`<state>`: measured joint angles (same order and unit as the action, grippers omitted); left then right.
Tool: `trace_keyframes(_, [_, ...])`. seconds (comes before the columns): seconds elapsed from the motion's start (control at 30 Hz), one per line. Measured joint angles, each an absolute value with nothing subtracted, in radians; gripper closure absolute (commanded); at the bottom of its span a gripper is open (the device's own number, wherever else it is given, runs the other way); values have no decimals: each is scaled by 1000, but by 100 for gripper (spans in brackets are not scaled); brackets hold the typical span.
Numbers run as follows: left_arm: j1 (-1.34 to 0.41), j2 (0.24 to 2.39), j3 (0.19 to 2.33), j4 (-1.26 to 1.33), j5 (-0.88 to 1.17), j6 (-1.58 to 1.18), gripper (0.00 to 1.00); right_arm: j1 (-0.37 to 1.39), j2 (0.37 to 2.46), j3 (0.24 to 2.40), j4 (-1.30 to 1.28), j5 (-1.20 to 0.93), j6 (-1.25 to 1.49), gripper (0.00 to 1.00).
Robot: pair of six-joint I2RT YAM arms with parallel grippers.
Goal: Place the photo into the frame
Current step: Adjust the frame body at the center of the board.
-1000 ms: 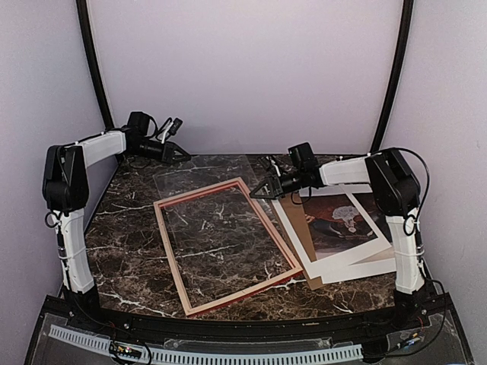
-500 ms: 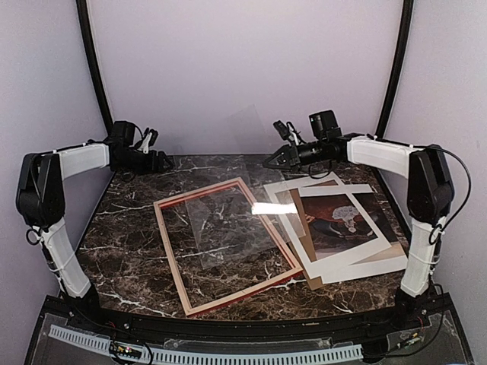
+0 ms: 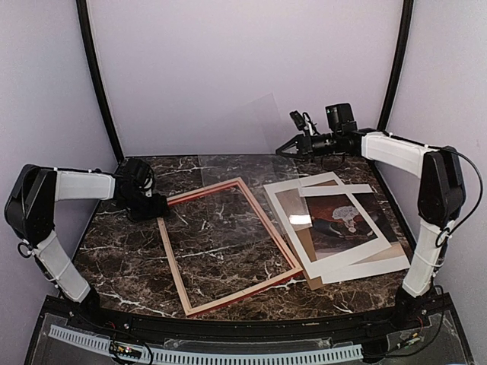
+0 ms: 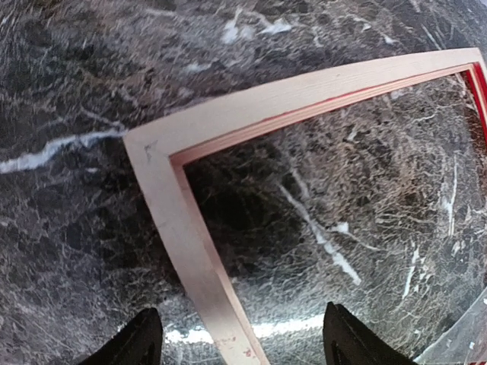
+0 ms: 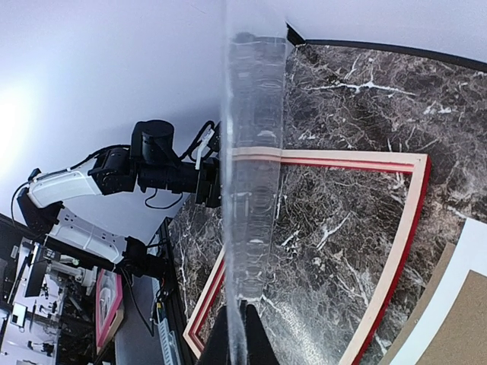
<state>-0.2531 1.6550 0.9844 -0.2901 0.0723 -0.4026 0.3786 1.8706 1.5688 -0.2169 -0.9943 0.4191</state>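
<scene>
The frame (image 3: 174,262) lies flat on the marble, pale wood back up with red showing at its edges. Its far-left corner (image 4: 148,146) fills the left wrist view. My left gripper (image 3: 154,207) hangs open just over that corner, its fingertips either side of the left rail (image 4: 190,251), holding nothing. The photo (image 3: 338,219), sepia with a pale figure, lies face up to the right of the frame. My right gripper (image 3: 284,149) is raised at the back right, shut on a clear sheet (image 3: 255,133) that stands edge-on (image 5: 255,190) in its wrist view.
A brown board (image 3: 307,247) and white paper sheets (image 3: 358,266) lie under and around the photo on the right. Black curved poles (image 3: 95,76) and pale walls close in the back and sides. The table's front edge runs just before the arm bases.
My left gripper opened, let go of the clear sheet and dropped to the frame's far-left corner. My right gripper carried the sheet up and back to the right, off the frame.
</scene>
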Motion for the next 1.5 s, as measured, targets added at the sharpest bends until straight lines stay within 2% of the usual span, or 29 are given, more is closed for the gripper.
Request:
trace_keyframes(0.4, [-277,1708,955,-267,54,-455,67,379,1869,1521,-187,-992,459,100])
trace_keyframes(0.57, [-278,1791,1041,-284,32,-424,77,379,1855,1494,-150,-989,495,100])
trace_keyframes(0.77, [-276,1930,1229,-304,-36,-349,82,379,1853,1494,-131,-973,518,100])
trace_keyframes(0.87, [-265,1977,1295,-308,-47,-286,82,379,1853,1491,-132,-960,525,100])
trace_keyframes(0.93, [-258,2004,1333,-309,-43,-245,78,379,1853,1478,-126,-948,540,100])
trace_keyframes(1.13, [-231,2038,1397,-309,1,-196,48,398,1853,1423,-98,-898,616,100])
trace_keyframes(1.2, [-218,2037,1401,-309,23,-200,43,414,1853,1415,-84,-877,649,100])
trace_keyframes(1.33, [-188,2011,1380,-313,73,-228,39,441,1850,1403,-38,-842,706,100])
trace_keyframes(1.5, [-160,1863,1213,-304,134,-290,36,460,1842,1399,20,-810,757,100])
